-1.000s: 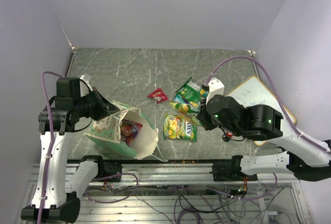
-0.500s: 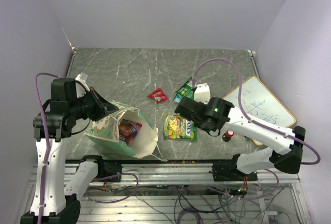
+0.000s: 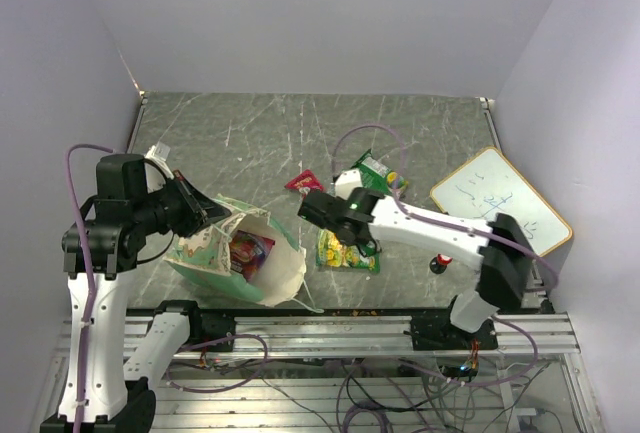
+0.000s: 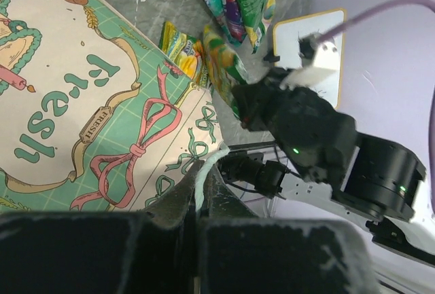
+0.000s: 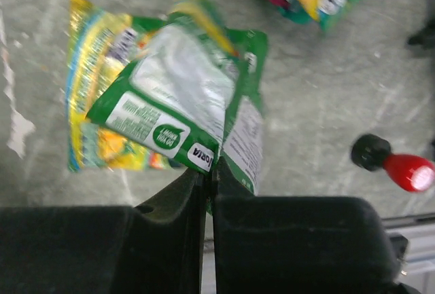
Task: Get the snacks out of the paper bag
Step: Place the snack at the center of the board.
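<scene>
Pinching paper bag's cord handle, left end effector point(image 4: 202, 184) closed tight. Bag sits near-left on bench point(image 3: 230, 133), mouth open, red-wrapped snack point(image 3: 248, 250) inside. Right end effector point(image 5: 209, 177) clamped on green packet point(image 5: 180, 90), held over yellow-green packet point(image 5: 92, 97). Small red packet point(image 3: 306, 184) lies on bench beyond.

The bag point(image 4: 88, 104) is beige and mint-green with red ribbons. The green packet point(image 5: 180, 87) has a white label, the yellow packet point(image 5: 92, 134) green edges. The knob point(image 5: 391, 161) is black, red-topped.
</scene>
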`<state>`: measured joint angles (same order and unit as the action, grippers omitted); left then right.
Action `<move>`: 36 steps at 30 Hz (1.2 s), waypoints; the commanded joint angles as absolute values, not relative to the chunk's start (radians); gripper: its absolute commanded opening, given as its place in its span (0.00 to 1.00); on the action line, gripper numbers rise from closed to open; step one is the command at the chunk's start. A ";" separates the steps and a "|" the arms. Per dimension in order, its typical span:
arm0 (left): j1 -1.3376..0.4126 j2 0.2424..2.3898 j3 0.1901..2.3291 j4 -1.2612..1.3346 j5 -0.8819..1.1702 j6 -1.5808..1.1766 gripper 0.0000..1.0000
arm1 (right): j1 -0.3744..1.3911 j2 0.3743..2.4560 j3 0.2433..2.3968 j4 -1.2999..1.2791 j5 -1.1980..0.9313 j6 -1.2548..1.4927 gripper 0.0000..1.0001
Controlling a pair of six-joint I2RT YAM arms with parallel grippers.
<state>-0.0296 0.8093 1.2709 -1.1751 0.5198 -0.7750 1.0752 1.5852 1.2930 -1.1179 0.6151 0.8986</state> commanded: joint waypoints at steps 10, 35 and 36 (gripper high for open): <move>-0.028 0.843 1.362 -1.235 0.483 -0.675 0.07 | 1.046 1.818 1.326 -0.634 0.348 0.923 0.50; -0.029 1.104 1.689 -1.099 0.276 -0.310 0.07 | 0.958 1.688 1.300 -0.424 -0.249 0.555 0.76; -0.029 1.101 1.667 -1.060 0.317 -0.309 0.07 | 0.957 1.702 1.311 -0.419 -0.274 0.569 0.75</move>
